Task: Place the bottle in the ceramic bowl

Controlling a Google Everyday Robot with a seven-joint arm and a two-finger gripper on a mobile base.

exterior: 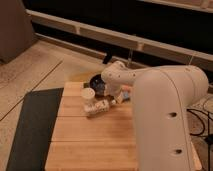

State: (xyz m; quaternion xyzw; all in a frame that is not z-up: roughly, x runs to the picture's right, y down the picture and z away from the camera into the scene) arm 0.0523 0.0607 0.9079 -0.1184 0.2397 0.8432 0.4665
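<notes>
The gripper (116, 99), its grip impossible to tell, hangs low over the wooden slat tabletop (90, 142). The bottle (96, 107) lies just beside it, the ceramic bowl (95, 80) near it, and a dark floor mat (30, 125) well apart.

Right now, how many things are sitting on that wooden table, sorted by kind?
Bottle: 1, lying down
Cup: 1
Dark bowl: 1
Blue-grey object, partly hidden: 1
Total: 4
The gripper is low over the table at the bottle's end, near the bowl.

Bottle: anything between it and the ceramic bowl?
Yes, partly: the cup stands just behind the bottle, in front of the ceramic bowl, toward its left side. The gripper is at the bottle's right end.
</notes>
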